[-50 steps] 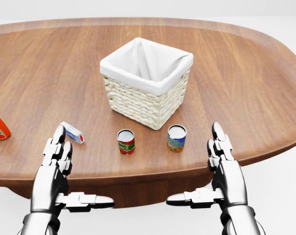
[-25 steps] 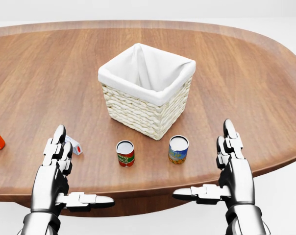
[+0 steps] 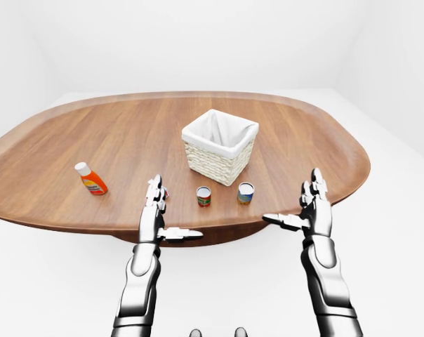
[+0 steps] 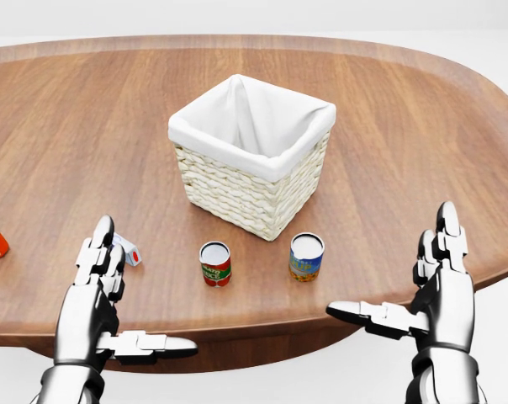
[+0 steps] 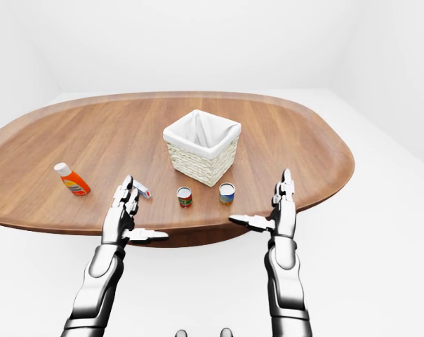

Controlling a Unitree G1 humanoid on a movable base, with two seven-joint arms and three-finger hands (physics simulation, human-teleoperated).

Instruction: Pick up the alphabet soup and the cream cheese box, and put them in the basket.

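Observation:
A blue-and-yellow alphabet soup can (image 4: pixel 306 257) stands upright just below the woven basket (image 4: pixel 237 194) with its white liner. The cream cheese box (image 4: pixel 128 250), small, white and blue with a red end, lies at lower left, partly hidden behind my left fingers (image 4: pixel 102 244). My left hand (image 4: pixel 145 286) is open, palm inward, hovering at the table's near edge by the box. My right hand (image 4: pixel 388 259) is open too, well right of the soup can, over the table's edge. Neither hand touches anything.
A red-labelled can (image 4: pixel 215 263) stands left of the soup can. An orange bottle (image 3: pixel 91 179) lies far left on the oval wooden table (image 4: pixel 405 109).
My right hand has swung right and slightly higher, away from the soup can. The whole picture shifted slightly at first, so the camera moved. The left hand barely moved.

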